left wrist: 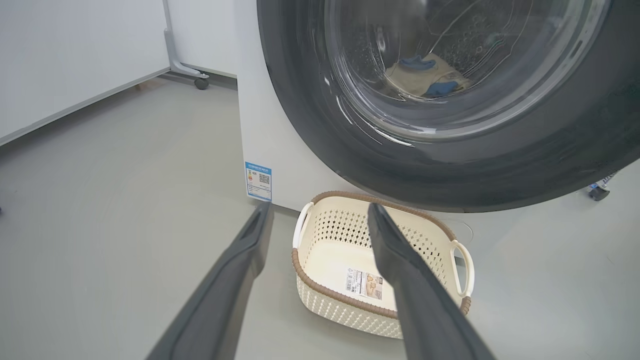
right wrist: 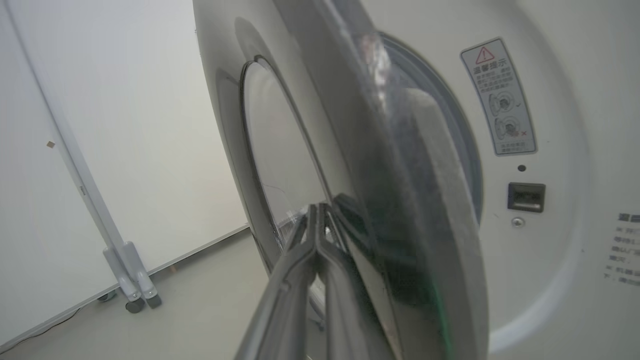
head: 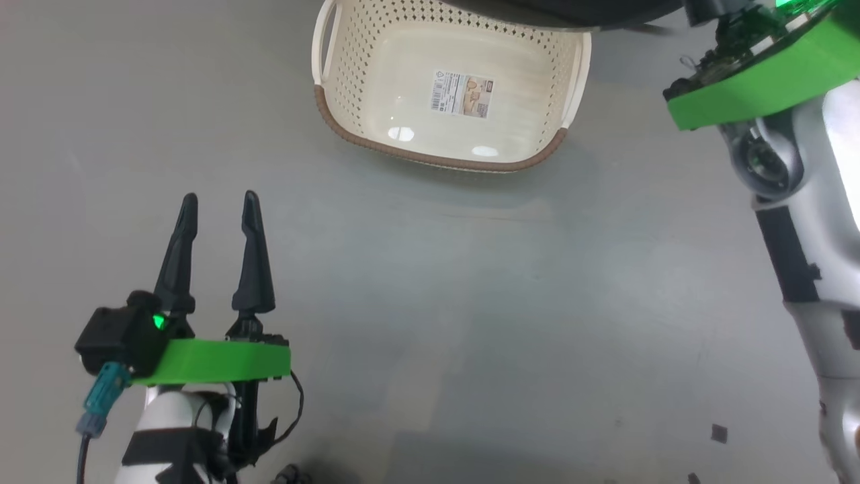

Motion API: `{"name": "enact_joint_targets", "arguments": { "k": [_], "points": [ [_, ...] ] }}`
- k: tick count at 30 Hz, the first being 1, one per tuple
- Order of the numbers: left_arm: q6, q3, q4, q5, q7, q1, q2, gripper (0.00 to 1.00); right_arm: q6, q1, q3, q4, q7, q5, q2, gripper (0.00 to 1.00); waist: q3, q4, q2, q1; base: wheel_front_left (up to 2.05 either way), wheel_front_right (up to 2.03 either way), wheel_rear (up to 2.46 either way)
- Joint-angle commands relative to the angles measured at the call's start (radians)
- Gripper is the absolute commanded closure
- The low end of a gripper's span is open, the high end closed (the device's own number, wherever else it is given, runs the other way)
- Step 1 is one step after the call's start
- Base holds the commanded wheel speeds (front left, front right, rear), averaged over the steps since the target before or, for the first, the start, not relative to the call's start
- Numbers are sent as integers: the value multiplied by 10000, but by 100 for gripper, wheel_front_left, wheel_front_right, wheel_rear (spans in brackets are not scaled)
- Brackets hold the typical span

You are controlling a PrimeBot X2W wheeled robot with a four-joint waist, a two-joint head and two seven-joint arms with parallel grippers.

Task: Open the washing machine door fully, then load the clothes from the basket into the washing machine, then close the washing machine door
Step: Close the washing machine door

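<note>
Washer (left wrist: pixel 270 125) stands straight ahead of the left gripper (head: pixel 220 197), white front down to the floor (head: pixel 470 302). In the left wrist view its door (left wrist: pixel 450 165) hangs above and beyond that gripper's tips, black rim low over the far edge of the basket (left wrist: pixel 340 295). From the right wrist view the door (right wrist: pixel 300 150) is ajar. Its edge stands off the washer front, with a gap on the right gripper's right where the latch slot (right wrist: pixel 526 196) shows.

There's a wide stretch of grey floor between the left gripper and the basket (head: pixel 430 158), and more off to that gripper's left. A white panel on casters (right wrist: pixel 100 150) stands well off to the right gripper's left.

The basket sits ahead and to the right of the left gripper, well apart, its near brown rim facing it and its base bare around the label sticker (head: pixel 462 93). The clothes (left wrist: pixel 425 75) are in the drum, seen through the door glass.

The left gripper has its jaws spread wide and is holding nothing. The right gripper (right wrist: pixel 320 207) has its fingers pressed together with nothing between them, tips right at the door's glossy outer face. Can't tell if they're actually touching.

Small stuff: blue label (left wrist: pixel 258 181) low on the washer front, warning sticker (right wrist: pixel 502 97) above the latch slot.
</note>
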State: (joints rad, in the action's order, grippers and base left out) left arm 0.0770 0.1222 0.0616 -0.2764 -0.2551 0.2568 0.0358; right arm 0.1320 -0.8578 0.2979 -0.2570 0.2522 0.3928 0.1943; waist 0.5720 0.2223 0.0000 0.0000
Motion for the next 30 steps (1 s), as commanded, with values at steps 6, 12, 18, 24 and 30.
{"name": "enact_joint_targets", "arguments": {
  "k": [6, 12, 18, 24, 30],
  "points": [
    [-104, -77, -341, -213, -67, 312, 145, 0, -13, -1163, -366, -378, 50, -117, -12, 100, 394, 179, 0, 0, 0, 0, 0],
    [-113, 131, -354, -271, -67, 476, 145, 0, -13, -1874, -643, -857, 52, -150, 160, 100, 639, 283, 0, 0, 0, 0, 0],
    [-141, 278, -374, -316, -67, 613, 145, 0, -13, -2664, -884, -1434, 65, -220, 196, 100, 893, 337, 0, 0, 0, 0, 0],
    [-131, 450, -344, -426, -67, 814, 145, 0, -13, -3411, -975, -2024, 76, -304, 330, 100, 1134, 461, 0, 0, 0, 0, 0],
    [-132, 488, -292, -461, -67, 832, 145, 0, -13, -3845, -973, -2617, 88, -340, 359, 100, 1202, 439, 0, 0, 0, 0, 0]
  ]
}}
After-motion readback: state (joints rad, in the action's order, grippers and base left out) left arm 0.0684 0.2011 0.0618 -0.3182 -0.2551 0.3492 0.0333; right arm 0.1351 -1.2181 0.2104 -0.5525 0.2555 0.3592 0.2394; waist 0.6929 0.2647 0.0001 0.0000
